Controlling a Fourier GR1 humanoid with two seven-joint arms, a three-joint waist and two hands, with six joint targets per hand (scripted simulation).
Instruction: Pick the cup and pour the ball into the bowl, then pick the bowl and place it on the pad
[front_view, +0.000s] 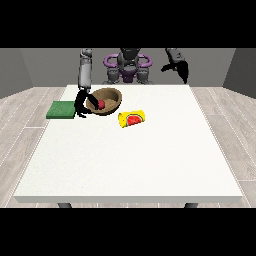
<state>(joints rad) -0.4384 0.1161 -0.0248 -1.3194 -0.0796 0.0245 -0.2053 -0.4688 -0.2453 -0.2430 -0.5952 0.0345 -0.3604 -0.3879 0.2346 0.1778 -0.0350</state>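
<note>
The brown bowl (111, 96) stands at the table's far left, tipped a little, with a red ball (101, 104) inside it. The hand at the view's left (81, 105) is at the bowl's left rim, with a finger reaching over the rim into the bowl and the rest outside, pinching the wall. A yellow cup (131, 118) with a watermelon picture lies on its side just right of and in front of the bowl. The green pad (61, 109) lies flat to the left of that hand. The hand at the view's right (181, 70) hangs raised over the table's far edge, fingers relaxed, holding nothing.
The white table (135, 160) stretches wide towards the camera. The robot's torso (128, 65) stands behind the far edge. The pad lies close to the table's left edge.
</note>
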